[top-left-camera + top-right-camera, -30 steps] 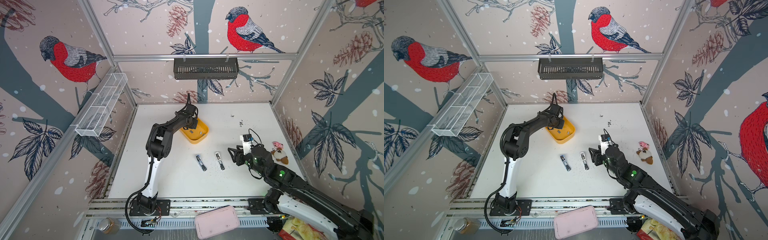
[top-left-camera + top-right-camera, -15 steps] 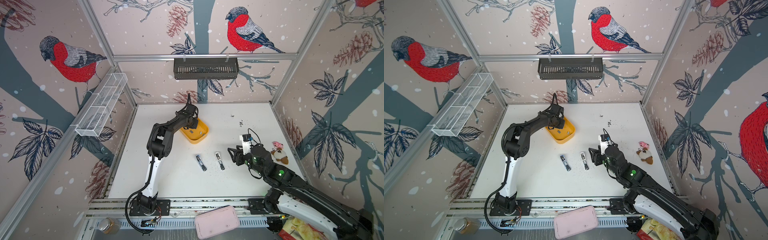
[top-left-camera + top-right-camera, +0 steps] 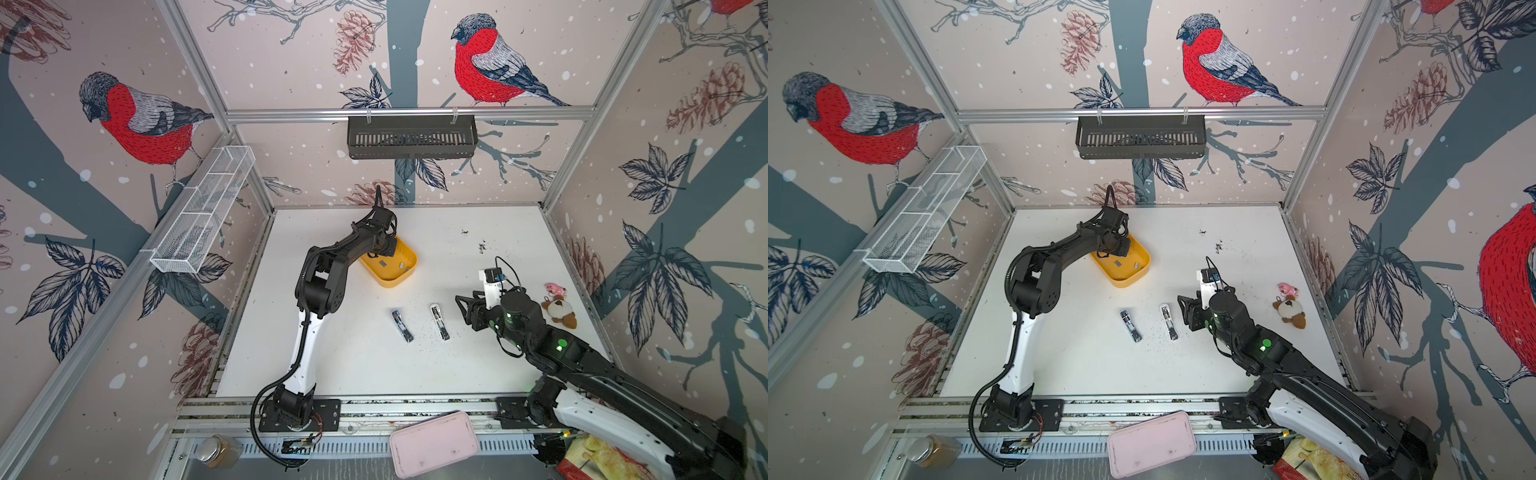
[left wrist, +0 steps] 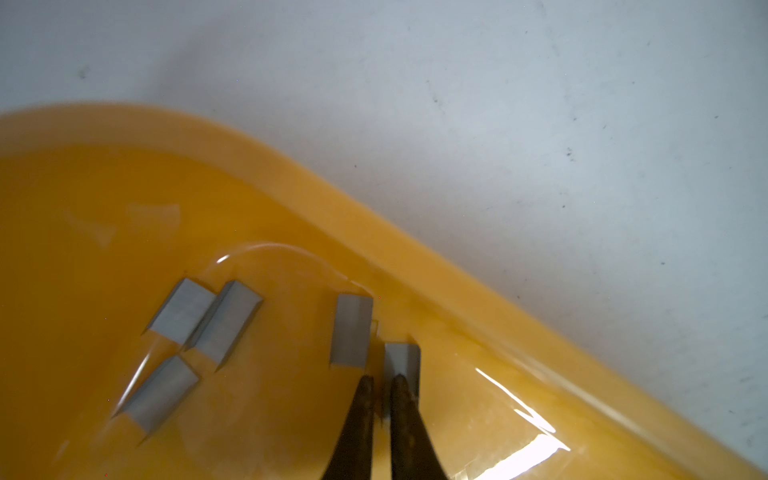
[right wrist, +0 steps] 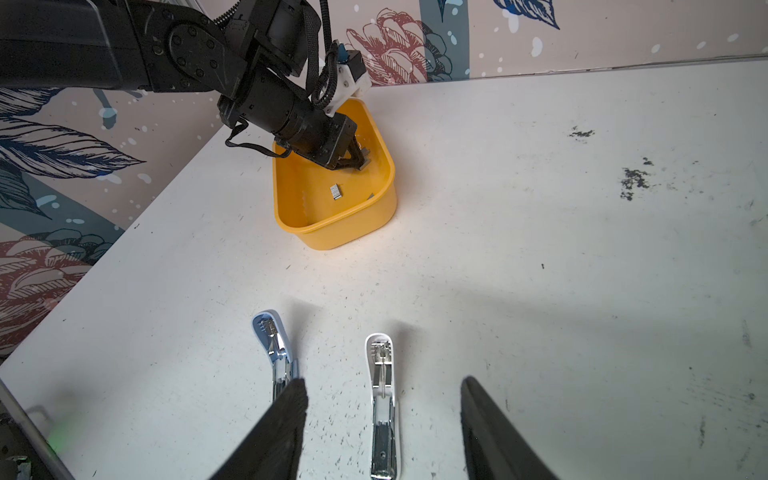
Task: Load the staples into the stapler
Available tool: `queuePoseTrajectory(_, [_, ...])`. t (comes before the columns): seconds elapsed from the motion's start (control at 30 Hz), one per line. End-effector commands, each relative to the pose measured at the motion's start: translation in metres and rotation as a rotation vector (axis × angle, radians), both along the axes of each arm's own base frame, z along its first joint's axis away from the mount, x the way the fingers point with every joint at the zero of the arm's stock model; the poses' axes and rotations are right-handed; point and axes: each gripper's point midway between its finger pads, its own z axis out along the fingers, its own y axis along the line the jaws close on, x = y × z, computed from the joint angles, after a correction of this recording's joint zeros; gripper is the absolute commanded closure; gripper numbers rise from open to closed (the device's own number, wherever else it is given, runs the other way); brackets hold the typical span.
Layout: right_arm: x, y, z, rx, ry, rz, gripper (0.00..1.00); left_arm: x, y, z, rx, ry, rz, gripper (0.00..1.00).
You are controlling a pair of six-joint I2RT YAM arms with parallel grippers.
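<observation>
My left end effector (image 4: 382,381) is down inside the yellow tray (image 4: 374,232). Its two dark tips are almost pressed together, with only a slit between them, and the right one is over one staple strip (image 4: 402,356) in the lower middle of the left wrist view. The rest of the staples (image 4: 351,330) lie flat on the tray floor: one strip just beside that one, and three more bunched in the lower left of that frame, two of them touching. In both top views the tray sits just below the middle of the frame on the white worktop (image 3: 457,374). My right end effector (image 5: 384,384) hangs spread wide above the worktop, near the white stapler (image 5: 382,395). The blue stapler (image 5: 276,353) lies just beside that one, both opened flat and well apart from the tray
</observation>
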Motion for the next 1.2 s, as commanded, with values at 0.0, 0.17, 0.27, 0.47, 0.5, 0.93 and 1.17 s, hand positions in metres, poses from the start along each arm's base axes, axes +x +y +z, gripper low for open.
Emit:
queuePoseTrajectory(0.0, [0.002, 0.002, 0.006, 0.028, -0.009, -0.003, 0.40, -0.006, 0.002, -0.005, 0.008, 0.032, -0.006, 0.90])
queuePoseTrajectory(0.17, [0.002, 0.002, 0.006, 0.029, -0.009, -0.003, 0.40, -0.010, 0.002, -0.006, 0.002, 0.046, -0.011, 0.92])
queuePoseTrajectory(0.27, [0.001, 0.002, 0.006, 0.030, -0.010, -0.003, 0.40, -0.014, 0.002, -0.007, 0.000, 0.057, -0.017, 0.93])
queuePoseTrajectory(0.47, [0.001, 0.001, 0.007, 0.031, -0.012, -0.003, 0.40, -0.022, -0.001, -0.002, -0.027, 0.071, -0.026, 0.95])
queuePoseTrajectory(0.5, [0.001, 0.001, 0.007, 0.032, -0.011, -0.006, 0.40, -0.023, -0.002, 0.000, -0.036, 0.073, -0.029, 0.96])
queuePoseTrajectory(0.93, [0.001, 0.000, 0.006, 0.032, -0.012, -0.008, 0.40, -0.027, -0.016, 0.033, -0.158, 0.077, -0.053, 1.00])
queuePoseTrajectory(1.17, [0.001, 0.001, 0.008, 0.037, -0.013, -0.005, 0.40, -0.029, -0.005, 0.016, -0.087, 0.091, -0.038, 0.88])
